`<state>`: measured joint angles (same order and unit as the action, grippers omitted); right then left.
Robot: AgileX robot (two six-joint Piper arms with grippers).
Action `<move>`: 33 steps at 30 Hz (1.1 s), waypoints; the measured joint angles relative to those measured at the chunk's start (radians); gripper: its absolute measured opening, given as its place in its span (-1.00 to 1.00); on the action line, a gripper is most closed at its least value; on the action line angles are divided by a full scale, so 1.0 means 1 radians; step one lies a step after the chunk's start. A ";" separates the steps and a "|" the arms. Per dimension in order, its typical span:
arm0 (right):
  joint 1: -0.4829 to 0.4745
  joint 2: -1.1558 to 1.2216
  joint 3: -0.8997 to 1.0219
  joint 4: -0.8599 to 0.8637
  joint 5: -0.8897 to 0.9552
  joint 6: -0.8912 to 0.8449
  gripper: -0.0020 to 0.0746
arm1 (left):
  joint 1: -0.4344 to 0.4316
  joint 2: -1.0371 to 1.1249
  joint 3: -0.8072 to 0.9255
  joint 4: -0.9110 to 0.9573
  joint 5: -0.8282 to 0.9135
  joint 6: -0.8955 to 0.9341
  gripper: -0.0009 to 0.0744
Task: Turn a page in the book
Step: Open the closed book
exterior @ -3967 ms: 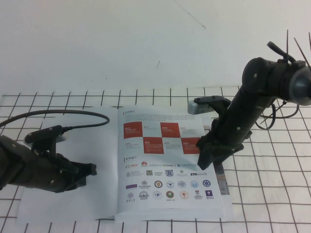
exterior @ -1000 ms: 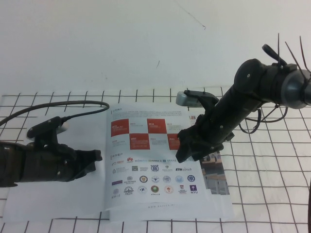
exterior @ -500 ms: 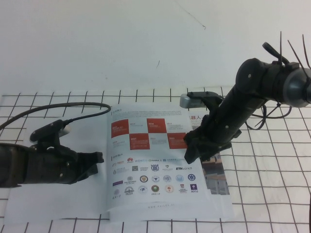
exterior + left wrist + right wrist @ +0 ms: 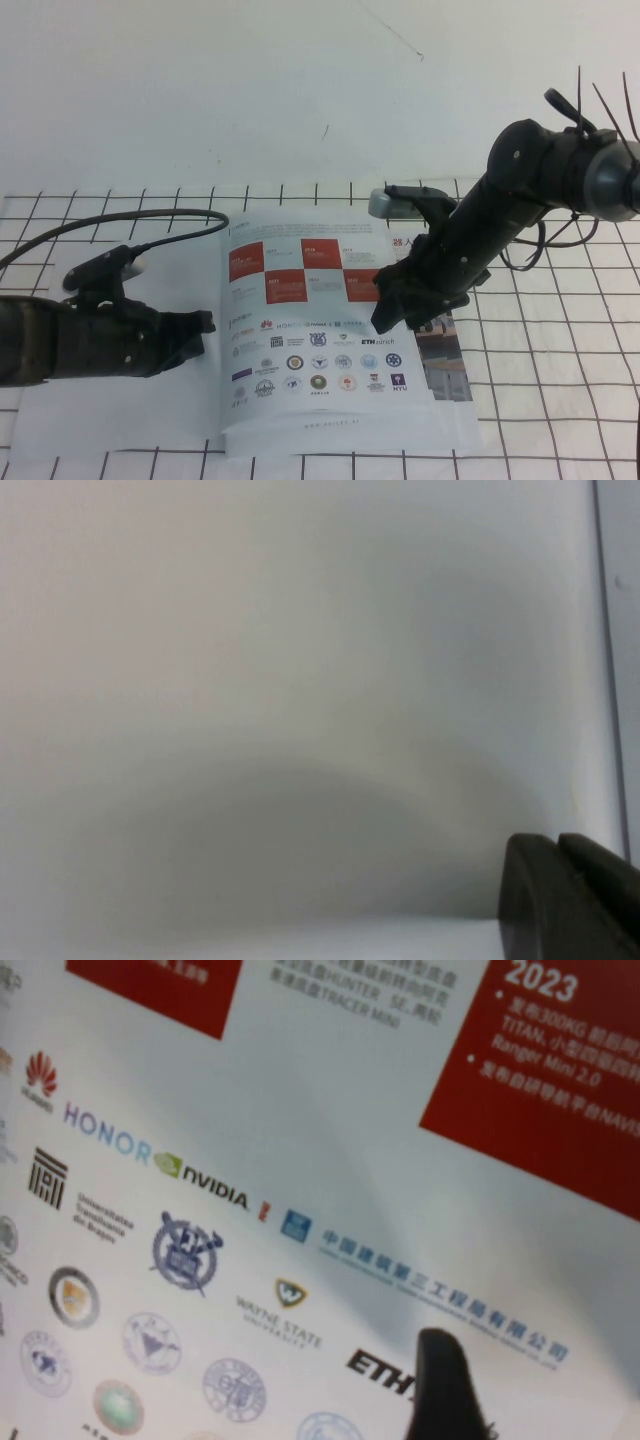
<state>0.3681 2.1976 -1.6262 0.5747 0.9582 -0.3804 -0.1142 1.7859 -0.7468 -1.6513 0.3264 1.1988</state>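
Note:
The book (image 4: 455, 425) lies open on the gridded table. Its page (image 4: 300, 330), with red-and-white squares above rows of logos, is raised at its right edge and bowed toward the left. My right gripper (image 4: 385, 310) is at that edge, shut on the page. The right wrist view shows the page (image 4: 330, 1110) up close with one dark fingertip (image 4: 445, 1390) on top of it; the other finger is hidden. My left gripper (image 4: 203, 325) is shut and rests low on the blank white left sheet (image 4: 100, 410). Its closed fingers (image 4: 570, 900) show over plain white paper.
A further printed page (image 4: 440, 355) with photos is uncovered right of the lifted page. A black cable (image 4: 150, 215) arcs from my left arm across the book's upper left. The white table with black grid lines (image 4: 560, 400) reaches a plain white wall behind.
My right gripper has moved the page's right edge leftward and up. The logo page bows more and more of the page beneath shows. My left gripper has stayed on the blank sheet.

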 joint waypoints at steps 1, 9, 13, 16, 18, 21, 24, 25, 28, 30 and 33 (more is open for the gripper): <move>0.000 0.000 0.000 0.006 0.002 -0.002 0.13 | 0.000 0.000 0.000 -0.002 0.000 0.004 -0.98; 0.000 -0.051 0.000 0.037 0.006 -0.024 0.13 | 0.000 0.000 0.000 -0.021 0.000 0.022 -0.98; 0.000 -0.092 0.000 0.056 0.019 -0.032 0.13 | 0.000 0.001 0.000 -0.030 0.004 0.033 -0.98; 0.000 -0.107 0.000 0.106 0.038 -0.064 0.13 | 0.000 0.001 0.000 -0.042 0.006 0.040 -0.98; 0.000 -0.107 0.000 0.157 0.054 -0.090 0.13 | 0.000 0.001 0.000 -0.049 0.008 0.044 -0.98; 0.007 -0.107 0.000 0.201 0.062 -0.118 0.13 | 0.000 0.001 0.000 -0.055 0.010 0.048 -0.98; 0.024 -0.107 0.000 0.230 0.062 -0.139 0.13 | 0.000 0.001 0.000 -0.055 0.015 0.051 -0.98; 0.029 -0.107 0.000 0.240 0.060 -0.146 0.13 | 0.000 0.001 0.000 -0.055 0.015 0.053 -0.98; 0.037 -0.107 0.000 0.301 0.058 -0.174 0.13 | 0.000 0.001 0.000 -0.055 0.015 0.055 -0.98; 0.037 -0.107 0.000 0.353 0.056 -0.194 0.13 | 0.000 0.001 0.000 -0.058 0.015 0.057 -0.99; 0.037 -0.107 0.000 0.425 0.056 -0.221 0.13 | 0.000 0.001 0.000 -0.062 0.017 0.073 -0.99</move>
<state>0.4054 2.0903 -1.6262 0.9998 1.0145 -0.6014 -0.1142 1.7873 -0.7468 -1.7129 0.3430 1.2717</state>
